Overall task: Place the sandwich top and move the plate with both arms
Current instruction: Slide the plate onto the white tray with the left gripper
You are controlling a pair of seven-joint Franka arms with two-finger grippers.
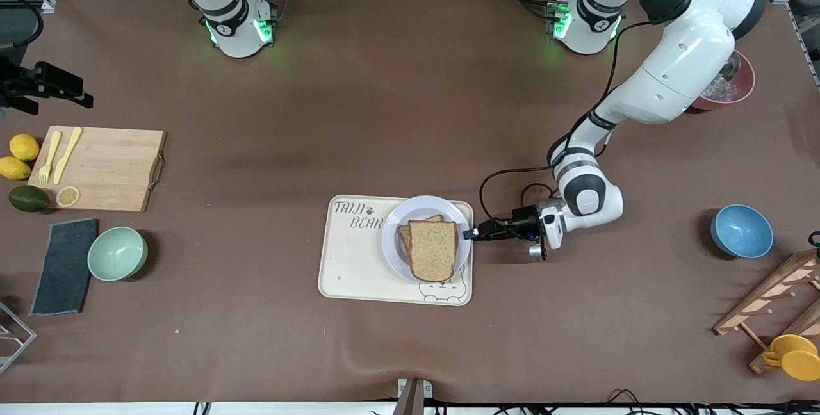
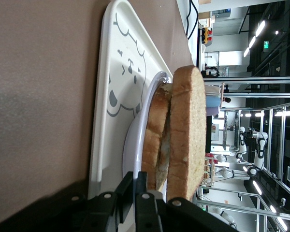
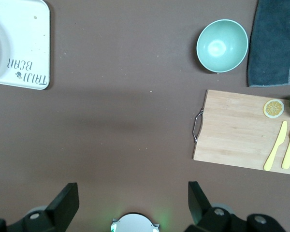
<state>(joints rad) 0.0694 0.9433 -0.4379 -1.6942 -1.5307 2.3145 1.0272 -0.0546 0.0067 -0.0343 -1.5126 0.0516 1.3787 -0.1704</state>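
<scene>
Covering the table (image 1: 384,114), brown cloth — left claw (image 1: 471,234) pinches plate (image 1: 394,242); right claw (image 3: 133,203) agape.

Speckled brown sandwich top (image 1: 434,248) lies on other bread slice on lavender-white plate (image 1: 392,235).

Sandwich top (image 1: 434,249): speckled tan-brown, edged w/ darker brown crust. Plate (image 1: 419,209): pale lavender-white, plain. Tray (image 1: 352,268): cream, marked w/ grey "TAIJI BEAR" lettering, paw print & outlined bear drawing. Table (image 1: 384,114): covered in matte brown. Arms: white w/ grey-black bands; bases lit green. Left gripper (image 1: 469,234) & right gripper (image 3: 133,200): black. Cutting board (image 1: 109,168): light wood grain; fork and knife (image 1: 59,155) on it are pale yellow. Bowl (image 1: 117,253): mint green. Cloth (image 1: 64,266): dark grey. Second bowl (image 1: 742,230): blue.
</scene>
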